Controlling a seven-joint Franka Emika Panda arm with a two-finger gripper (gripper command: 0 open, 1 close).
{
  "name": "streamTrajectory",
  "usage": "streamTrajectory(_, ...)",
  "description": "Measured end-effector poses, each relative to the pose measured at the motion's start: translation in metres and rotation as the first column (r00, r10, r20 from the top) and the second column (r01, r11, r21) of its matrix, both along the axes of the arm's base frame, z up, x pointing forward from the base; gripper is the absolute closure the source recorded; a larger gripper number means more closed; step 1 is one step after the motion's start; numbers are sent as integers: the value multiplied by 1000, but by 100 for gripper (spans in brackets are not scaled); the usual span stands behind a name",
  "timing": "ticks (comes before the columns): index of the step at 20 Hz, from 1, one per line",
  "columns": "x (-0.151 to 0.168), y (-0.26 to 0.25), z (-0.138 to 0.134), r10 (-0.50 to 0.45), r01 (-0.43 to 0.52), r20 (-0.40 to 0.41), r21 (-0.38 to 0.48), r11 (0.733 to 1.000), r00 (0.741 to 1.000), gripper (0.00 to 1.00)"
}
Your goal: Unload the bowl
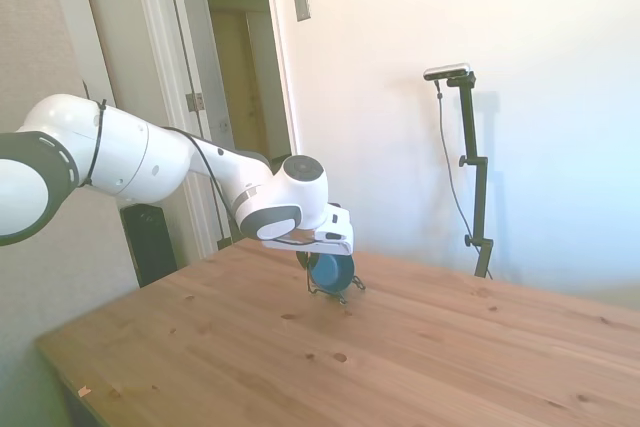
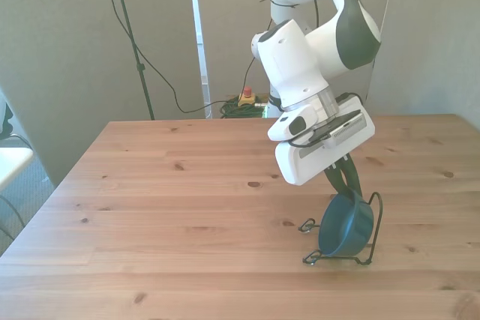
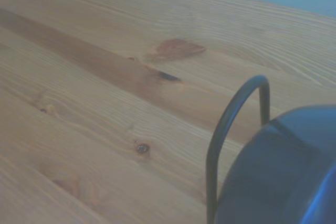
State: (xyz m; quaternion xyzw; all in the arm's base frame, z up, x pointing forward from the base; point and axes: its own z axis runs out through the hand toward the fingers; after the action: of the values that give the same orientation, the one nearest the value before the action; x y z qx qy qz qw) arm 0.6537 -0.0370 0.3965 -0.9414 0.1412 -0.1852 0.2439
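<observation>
Note that the bowl point(image 2: 345, 224) stands on edge in the thin black wire rack point(image 2: 373, 224), which rests on the wooden table point(image 2: 172, 185) toward the front view's right and near edge. The gripper point(image 2: 343, 179) has its dark fingers reaching down to the bowl's upper rim; from the front view they appear closed on that rim, though the hand itself hides part of the contact, so treat the hold as probable and not confirmed. The wrist view shows a wire loop point(image 3: 231, 124) of the rack just beside the bowl's dark wall point(image 3: 278, 177). Expect three hazards. If you lift along a tilted path, the bowl may catch on that loop and drag the light rack with it. If the fingers hold only the thin rim, the smooth bowl may pivot or slip out once its weight leaves the rack. If the rack shifts, the bowl may roll free across the table.
</observation>
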Motion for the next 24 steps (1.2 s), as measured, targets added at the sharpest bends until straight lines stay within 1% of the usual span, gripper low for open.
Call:
streamTrajectory(5, 2, -6, 13, -51, 50, 66, 17, 999, 997, 100)
streamTrajectory(8, -5, -8, 26, -68, 64, 111, 39, 997, 992, 100)
streamTrajectory(11, -24, -9, 43, -57, 52, 136, 45, 998, 989, 100)
streamTrajectory(15, -64, -15, 62, -36, 31, 135, 39, 999, 990, 100)
streamTrajectory(17, -86, -18, 66, -27, 25, 131, 15, 1000, 991, 100)
streamTrajectory(18, -97, -20, 66, -14, 15, 123, -12, 1000, 992, 100)
streamTrajectory(21, -125, -26, 56, 7, 0, 62, -112, 994, 998, 100)
streamTrajectory(24, -146, -24, 42, 16, -16, -3, -193, 981, 1000, 100)
